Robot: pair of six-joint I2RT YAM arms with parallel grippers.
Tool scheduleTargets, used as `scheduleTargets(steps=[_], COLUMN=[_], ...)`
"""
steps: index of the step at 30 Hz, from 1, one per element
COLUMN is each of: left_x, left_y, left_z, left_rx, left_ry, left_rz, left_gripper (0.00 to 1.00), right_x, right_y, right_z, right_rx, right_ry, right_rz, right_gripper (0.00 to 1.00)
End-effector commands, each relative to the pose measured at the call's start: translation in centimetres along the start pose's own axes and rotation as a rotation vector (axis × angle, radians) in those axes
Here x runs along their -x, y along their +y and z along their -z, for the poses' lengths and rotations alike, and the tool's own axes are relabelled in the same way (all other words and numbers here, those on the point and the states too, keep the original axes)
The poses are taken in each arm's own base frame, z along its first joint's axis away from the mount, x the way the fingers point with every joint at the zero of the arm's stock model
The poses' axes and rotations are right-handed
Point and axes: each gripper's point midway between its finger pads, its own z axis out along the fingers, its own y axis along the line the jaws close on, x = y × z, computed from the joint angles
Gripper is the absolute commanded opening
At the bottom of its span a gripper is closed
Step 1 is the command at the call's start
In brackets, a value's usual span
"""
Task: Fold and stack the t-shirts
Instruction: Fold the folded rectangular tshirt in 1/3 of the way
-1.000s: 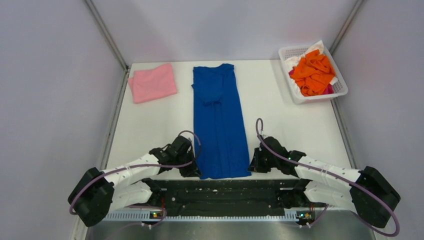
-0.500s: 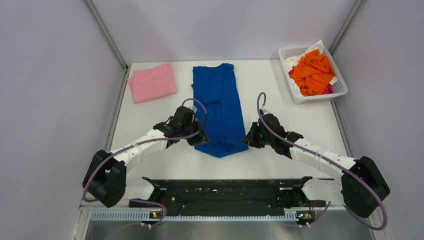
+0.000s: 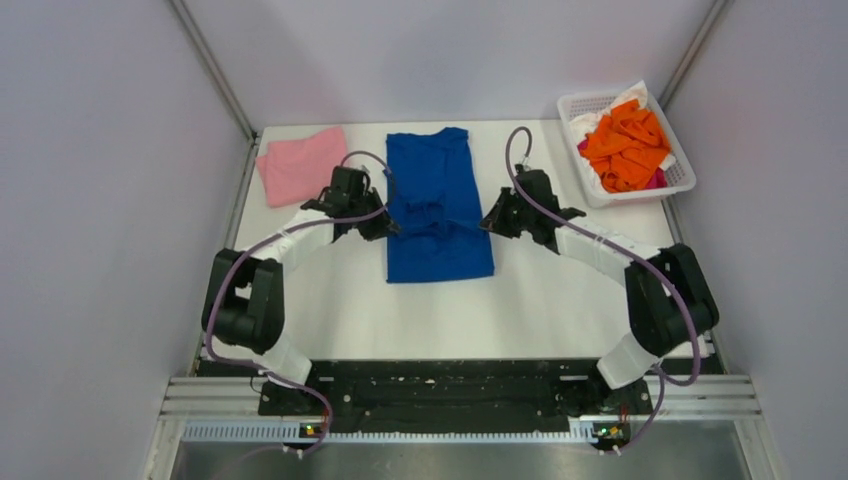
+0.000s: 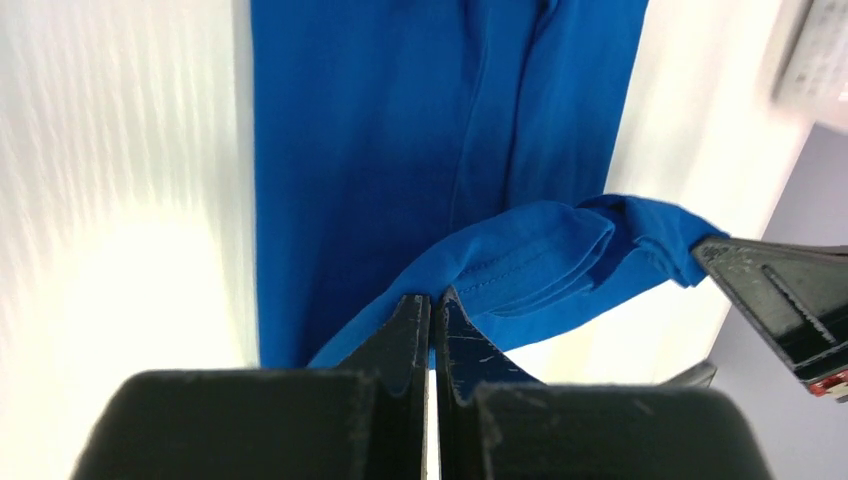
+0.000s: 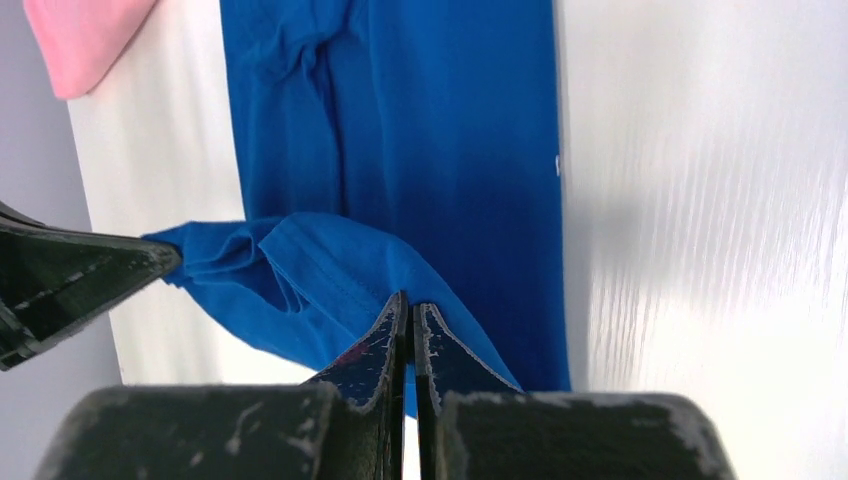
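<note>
Pinching the hem of the blue shirt (image 3: pixel 440 250) tight with left gripper (image 4: pixel 432 302) and right gripper (image 5: pixel 409 308), holding it up over the rest.

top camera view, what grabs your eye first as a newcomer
The royal blue cloth t-shirt in the centre, its near hem pinched by the left gripper and right gripper and doubled over its middle. Then the orange shirts heaped in the white plastic lattice basket, far right.
</note>
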Motion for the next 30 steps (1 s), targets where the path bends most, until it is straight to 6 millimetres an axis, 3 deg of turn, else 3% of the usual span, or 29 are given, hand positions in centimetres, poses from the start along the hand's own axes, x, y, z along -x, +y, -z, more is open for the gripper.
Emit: scheduleTargets(steps=[1, 7, 15, 21, 23, 25, 26, 27, 29, 30], left_x=[4.9, 7.6, 8.7, 10.5, 11.2, 11.8, 11.9, 11.8, 11.5, 11.0], left_y=[-0.7, 0.2, 0.8, 0.8, 0.5, 0.0, -0.3, -0.6, -0.9, -0.8], left_z=[-0.4, -2.2, -5.0, -5.7, -5.2, -4.5, -4.1, -3.5, -2.5, -2.0], left_rx=[-0.014, 0.005, 0.000, -0.002, -0.007, -0.017, -0.025, -0.031, -0.038, -0.036], left_ry=[-0.072, -0.079, -0.026, -0.039, -0.062, -0.085, -0.089, -0.092, -0.100, -0.100], left_rz=[-0.028, -0.030, -0.040, -0.033, -0.034, -0.041, -0.046, -0.050, -0.058, -0.060], left_gripper=[0.00, 0.00, 0.01, 0.28, 0.49, 0.67, 0.70, 0.83, 0.88, 0.94], right_x=[3.2, 5.0, 6.8, 7.8, 8.5, 9.4, 9.7, 10.0, 10.5, 10.4], right_y=[1.3, 0.5, -1.2, -1.9, -1.8, -1.3, -1.1, -0.9, -0.7, -0.7], right_z=[-1.8, -4.5, -7.0, -8.6, -8.9, -8.8, -8.7, -8.5, -7.7, -7.3], right_rx=[0.059, 0.035, 0.043, 0.064, 0.072, 0.080, 0.083, 0.083, 0.078, 0.076], right_ry=[-0.030, -0.036, -0.049, -0.027, -0.030, -0.049, -0.055, -0.060, -0.078, -0.082], right_rz=[0.038, 0.054, 0.026, 0.006, 0.008, 0.030, 0.043, 0.050, 0.066, 0.069], right_gripper=[0.00, 0.00, 0.00, 0.08, 0.17, 0.36, 0.45, 0.59, 0.85, 0.88])
